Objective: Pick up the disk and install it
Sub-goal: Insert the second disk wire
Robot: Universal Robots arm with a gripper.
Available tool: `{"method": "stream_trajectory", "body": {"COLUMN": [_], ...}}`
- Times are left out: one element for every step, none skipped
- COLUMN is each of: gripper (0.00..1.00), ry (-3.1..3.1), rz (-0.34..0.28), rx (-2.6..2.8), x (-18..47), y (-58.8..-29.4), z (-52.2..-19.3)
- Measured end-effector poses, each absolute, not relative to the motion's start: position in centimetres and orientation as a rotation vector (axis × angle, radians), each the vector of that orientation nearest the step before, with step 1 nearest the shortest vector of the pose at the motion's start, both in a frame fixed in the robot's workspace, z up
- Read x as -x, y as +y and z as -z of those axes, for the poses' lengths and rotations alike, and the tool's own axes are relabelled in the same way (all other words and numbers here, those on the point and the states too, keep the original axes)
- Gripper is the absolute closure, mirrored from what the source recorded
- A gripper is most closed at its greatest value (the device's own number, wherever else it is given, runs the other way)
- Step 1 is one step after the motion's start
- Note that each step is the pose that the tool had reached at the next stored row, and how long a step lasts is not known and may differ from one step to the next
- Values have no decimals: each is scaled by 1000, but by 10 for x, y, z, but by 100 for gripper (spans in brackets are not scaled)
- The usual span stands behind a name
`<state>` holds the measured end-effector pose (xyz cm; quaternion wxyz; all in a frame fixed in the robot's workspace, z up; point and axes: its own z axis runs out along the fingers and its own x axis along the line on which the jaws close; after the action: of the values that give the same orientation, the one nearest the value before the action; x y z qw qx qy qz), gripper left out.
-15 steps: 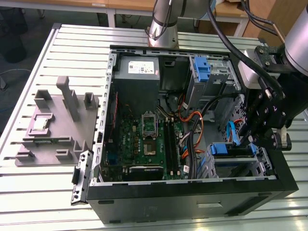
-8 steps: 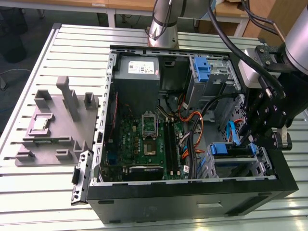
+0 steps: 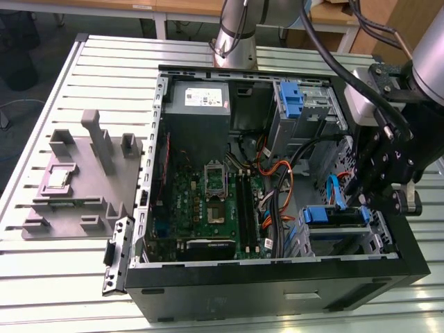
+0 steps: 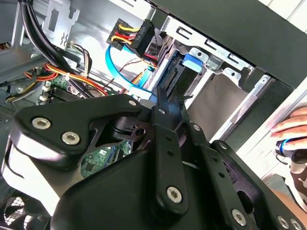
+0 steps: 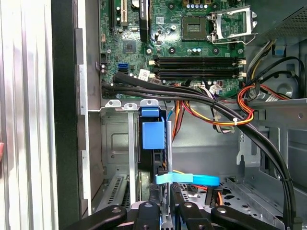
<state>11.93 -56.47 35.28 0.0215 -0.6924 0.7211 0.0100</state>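
Disk (image 5: 152, 135) seated edgewise (bay walls close).

Open computer case (image 3: 277, 281), lying on its side on a slatted metal table (image 3: 111, 62), centre to lower right of frame. Inside: green motherboard (image 3: 208, 208) at centre; grey power-supply box (image 3: 198, 104) with white sticker above it; orange and black cables (image 3: 277, 201) to its right. Blue plastic bracket (image 3: 291, 97) at upper right. Disk (image 3: 336, 216), blue-railed, seated in the lower-right bay. Gripper (image 3: 371, 191) at right edge, just beside the disk. Grey moulded fixture (image 3: 80, 180) at left.
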Motion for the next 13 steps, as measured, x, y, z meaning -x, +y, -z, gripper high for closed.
{"method": "stream_trajectory", "body": {"gripper": [76, 76, 76, 76, 76, 76, 76, 76, 76, 76, 76, 76, 76], "ry": [2235, 2235, 2235, 2235, 2235, 2235, 2235, 2235, 2235, 2235, 2235, 2235, 2235], "rz": [-31, -31, -31, -31, -31, -31, -31, -31, -31, -31, -31, -31, -31], "rx": [2146, 2146, 2146, 2146, 2146, 2146, 2146, 2146, 2146, 2146, 2146, 2146, 2146], "x": [-119, -119, -119, -119, -119, -119, -119, -119, -119, -119, -119, -119, -119], "y": [-565, -565, -565, -565, -565, -565, -565, -565, -565, -565, -565, -565, -564], "z": [-353, -354, -355, -355, -355, -355, -355, -355, -355, -355, -355, -355, -355]}}
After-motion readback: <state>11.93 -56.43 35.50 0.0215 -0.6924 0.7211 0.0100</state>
